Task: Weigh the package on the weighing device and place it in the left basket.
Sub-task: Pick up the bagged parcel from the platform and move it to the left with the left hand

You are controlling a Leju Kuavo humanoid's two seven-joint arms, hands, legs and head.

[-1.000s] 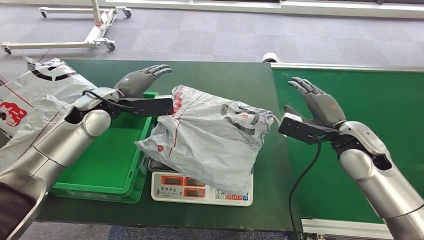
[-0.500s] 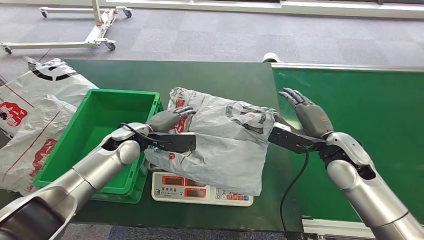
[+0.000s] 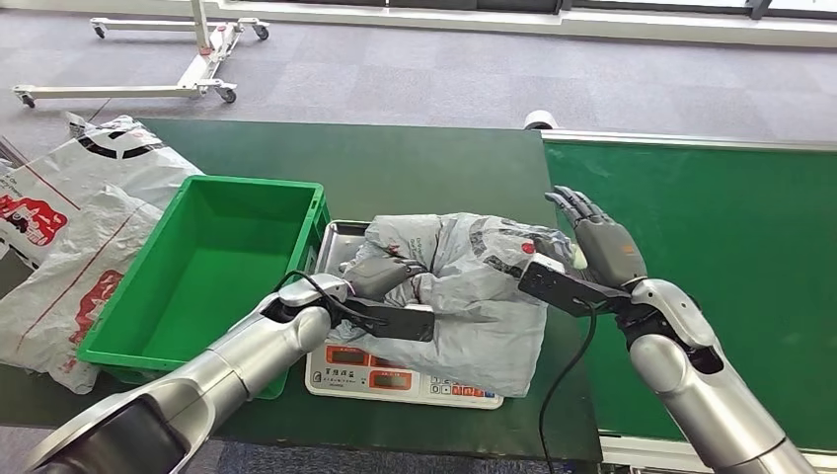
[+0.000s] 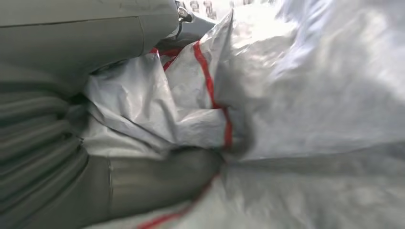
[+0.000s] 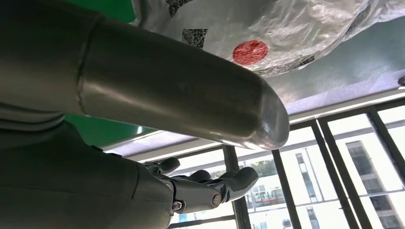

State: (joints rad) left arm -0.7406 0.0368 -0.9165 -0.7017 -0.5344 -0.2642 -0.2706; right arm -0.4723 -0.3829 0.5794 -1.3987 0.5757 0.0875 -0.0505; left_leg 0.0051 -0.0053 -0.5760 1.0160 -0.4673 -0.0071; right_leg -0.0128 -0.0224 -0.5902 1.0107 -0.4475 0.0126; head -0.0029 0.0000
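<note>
The package [image 3: 474, 286], a crumpled grey plastic bag with red lines and black marks, lies on the white weighing scale [image 3: 395, 373] at the table's front middle. My left hand [image 3: 387, 276] presses into the package's left side. In the left wrist view the bag [image 4: 296, 95] bulges between my thumb [image 4: 157, 179] and the fingers [image 4: 86, 38] as they close on it. My right hand [image 3: 604, 245] stands at the package's right edge, fingers spread and pointing away from me, palm toward the bag. The right wrist view shows this hand [image 5: 200, 186] below the bag [image 5: 267, 33].
The green basket [image 3: 118, 336] stands empty just left of the scale. More grey bags [image 3: 69, 217] lie at the table's far left. A green conveyor belt [image 3: 721, 247] runs along the right. A wheeled white frame [image 3: 148, 59] stands on the carpet behind.
My left hand has swung from over the basket to the package's left side and pushed in, bunching the bag rightward and uncovering the scale's metal pan. My right hand stayed at the right edge.
</note>
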